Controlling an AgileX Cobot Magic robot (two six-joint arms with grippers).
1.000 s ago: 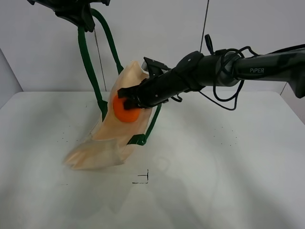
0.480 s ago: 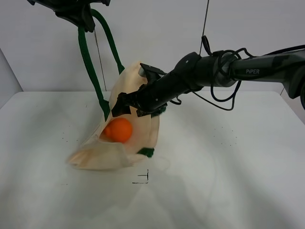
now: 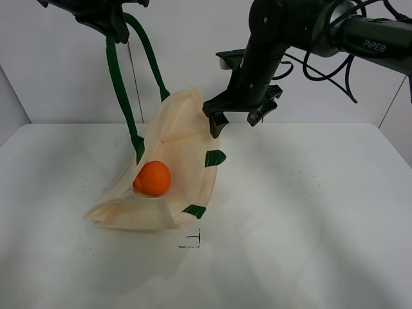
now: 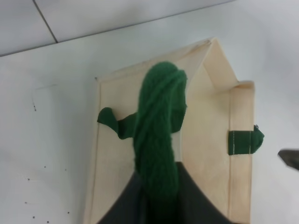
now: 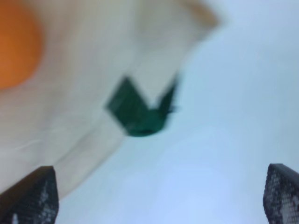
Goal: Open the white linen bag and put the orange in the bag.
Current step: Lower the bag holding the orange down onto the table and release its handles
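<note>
The white linen bag lies on the table with its mouth held open. The orange rests inside it, near the bottom. My left gripper is high at the top left, shut on a dark green strap handle and holding it taut. In the left wrist view the strap runs down to the bag. My right gripper hangs open and empty above the bag's right rim. Its wrist view shows the orange, the cloth, a green strap end and both fingertips.
The white table carries a small black corner mark in front of the bag. A grey wall stands behind. The right arm's cables hang near its wrist.
My right gripper let go of the orange, which dropped into the bag. The gripper then rose and pulled back to the right, out of the bag's mouth. The left gripper has not moved.
</note>
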